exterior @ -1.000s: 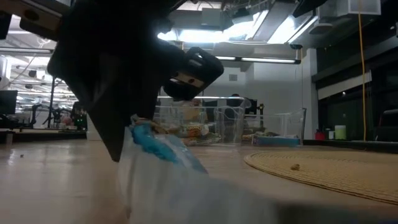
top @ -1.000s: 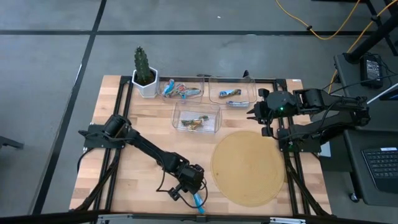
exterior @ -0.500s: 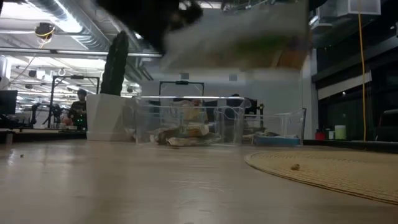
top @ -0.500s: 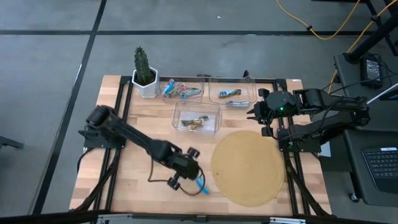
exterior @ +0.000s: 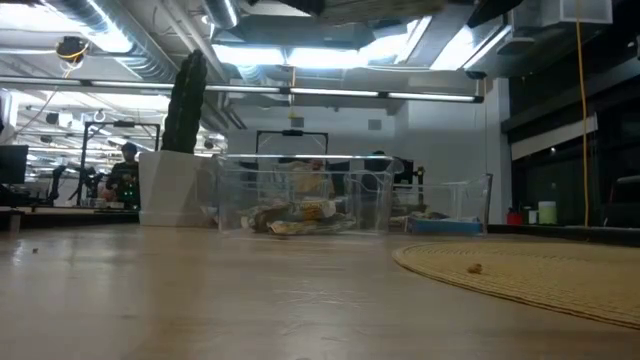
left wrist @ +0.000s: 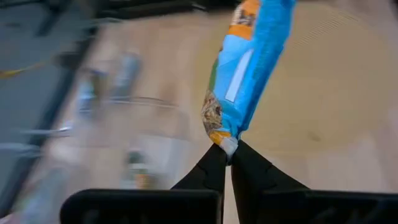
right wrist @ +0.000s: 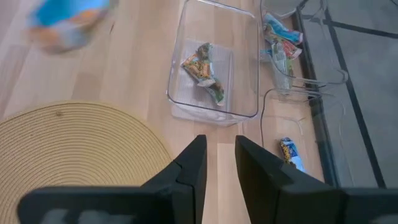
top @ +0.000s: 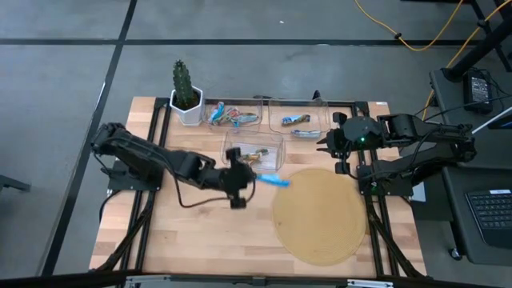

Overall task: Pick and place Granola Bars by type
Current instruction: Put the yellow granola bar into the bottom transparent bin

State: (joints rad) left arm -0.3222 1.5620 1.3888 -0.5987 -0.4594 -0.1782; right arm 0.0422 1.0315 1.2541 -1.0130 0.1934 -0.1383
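Observation:
My left gripper (top: 253, 178) is shut on a bright blue granola bar (top: 270, 180), held in the air just near of the clear bin (top: 252, 151) with greenish-gold bars and at the far-left rim of the round woven mat (top: 320, 214). In the left wrist view the blue bar (left wrist: 249, 68) stretches away from the shut fingertips. Multicolour bars lie in the far-left bin (top: 234, 117), blue ones in the far-right bin (top: 296, 121). My right gripper (top: 336, 150) waits open, nothing between its fingers (right wrist: 217, 163), above the table's right side. My left gripper pinches the blue bar's crimped end seam (left wrist: 228, 144) between its two fingertips. The fingers come from the table's left, slanting downward, in line with the bar. The bar is lifted clear of the table and sticks out past the fingertips toward the table's right.
A cactus in a white pot (top: 186, 96) stands at the far-left corner beside the bins. A small crumb (exterior: 475, 268) lies on the mat (exterior: 530, 275). The near-left part of the wooden table (top: 184, 232) is bare boards.
My left gripper, shut on the blue bar throughout, has risen from the table's near edge and swung toward the far edge and the bins, rolling as it went. The bar is lifted clear of the table and now points toward the right instead of the near edge.

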